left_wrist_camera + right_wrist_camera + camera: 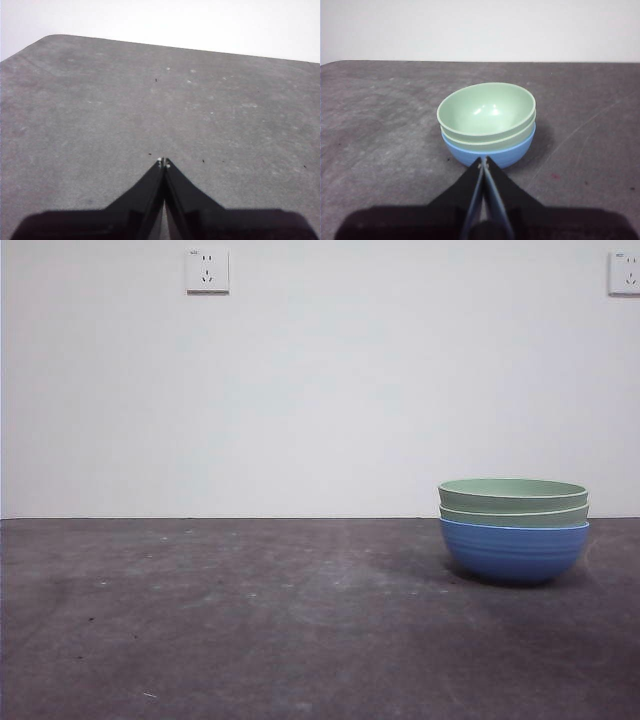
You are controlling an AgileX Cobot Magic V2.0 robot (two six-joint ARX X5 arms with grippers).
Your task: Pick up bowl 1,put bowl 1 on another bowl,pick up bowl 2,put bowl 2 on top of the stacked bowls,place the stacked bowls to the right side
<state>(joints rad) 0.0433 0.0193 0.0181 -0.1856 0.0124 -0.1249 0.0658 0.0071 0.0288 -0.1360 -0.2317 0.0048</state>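
The stacked bowls stand on the right side of the table: a ribbed blue bowl (514, 552) at the bottom with two pale green bowls nested in it, the lower one (513, 516) showing only its rim band and the upper one (512, 493) on top. In the right wrist view the upper green bowl (486, 109) sits inside the second green rim (487, 141), over the blue bowl (512, 152). My right gripper (483, 160) hangs shut and empty just short of the stack. My left gripper (163, 162) is shut over bare table, far from the bowls.
The dark grey table (250, 620) stretches wide to the left of the stack. A white wall with two sockets (207, 270) stands behind. The table's rounded far corner (50, 39) shows in the left wrist view.
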